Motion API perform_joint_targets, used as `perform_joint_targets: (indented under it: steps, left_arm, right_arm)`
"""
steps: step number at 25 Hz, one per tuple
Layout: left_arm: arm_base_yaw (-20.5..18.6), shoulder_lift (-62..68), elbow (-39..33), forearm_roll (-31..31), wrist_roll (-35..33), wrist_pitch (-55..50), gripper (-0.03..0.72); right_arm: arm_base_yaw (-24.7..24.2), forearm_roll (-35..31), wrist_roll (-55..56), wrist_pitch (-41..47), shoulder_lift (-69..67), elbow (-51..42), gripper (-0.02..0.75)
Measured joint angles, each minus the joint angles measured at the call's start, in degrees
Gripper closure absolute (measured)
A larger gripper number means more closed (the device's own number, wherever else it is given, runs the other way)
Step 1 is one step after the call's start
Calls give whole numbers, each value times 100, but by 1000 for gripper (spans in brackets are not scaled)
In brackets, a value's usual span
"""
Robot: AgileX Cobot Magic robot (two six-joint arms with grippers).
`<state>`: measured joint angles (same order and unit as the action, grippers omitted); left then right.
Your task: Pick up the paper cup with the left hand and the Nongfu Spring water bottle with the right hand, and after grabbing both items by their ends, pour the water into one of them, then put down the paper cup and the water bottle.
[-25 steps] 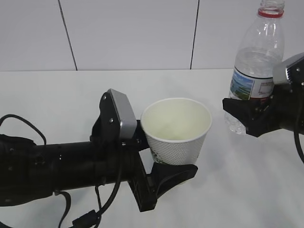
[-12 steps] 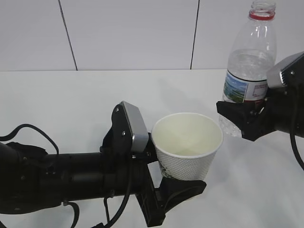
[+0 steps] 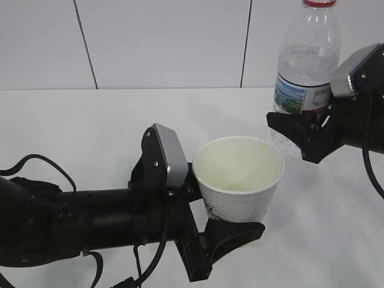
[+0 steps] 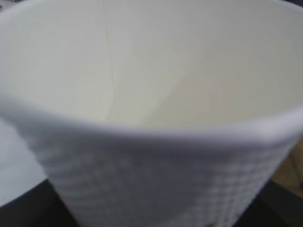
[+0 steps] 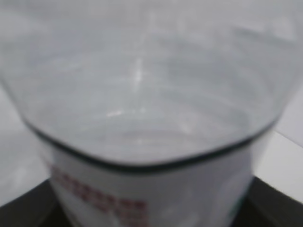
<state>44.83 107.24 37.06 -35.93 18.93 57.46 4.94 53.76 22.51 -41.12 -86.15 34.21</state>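
The left hand (image 3: 231,225) grips the paper cup (image 3: 240,180) near its bottom, above the desk (image 3: 90,126). To its right, the right hand (image 3: 300,135) grips the Nongfu Spring water bottle (image 3: 303,78), held upright. It should tip slowly, mouth over the cup.

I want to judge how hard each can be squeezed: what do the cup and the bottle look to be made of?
The cup looks like white matte paper: its outer wall is dimpled and the inside shows a straight seam. The bottle looks like thin clear glossy plastic: you can see through it, it has moulded ridges, and a printed label wraps it. Both probably dent easily.
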Motion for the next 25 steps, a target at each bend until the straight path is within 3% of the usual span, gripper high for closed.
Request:
perform_joint_targets:
  steps: [8,25]
  left_arm:
    - [0,-244,396,0,0,-542,109]
    - [138,-677,411,62,504,-930,109]
  right_arm:
    - [0,280,0,0,0,398,227]
    - [0,849,-10,128,383,1061,227]
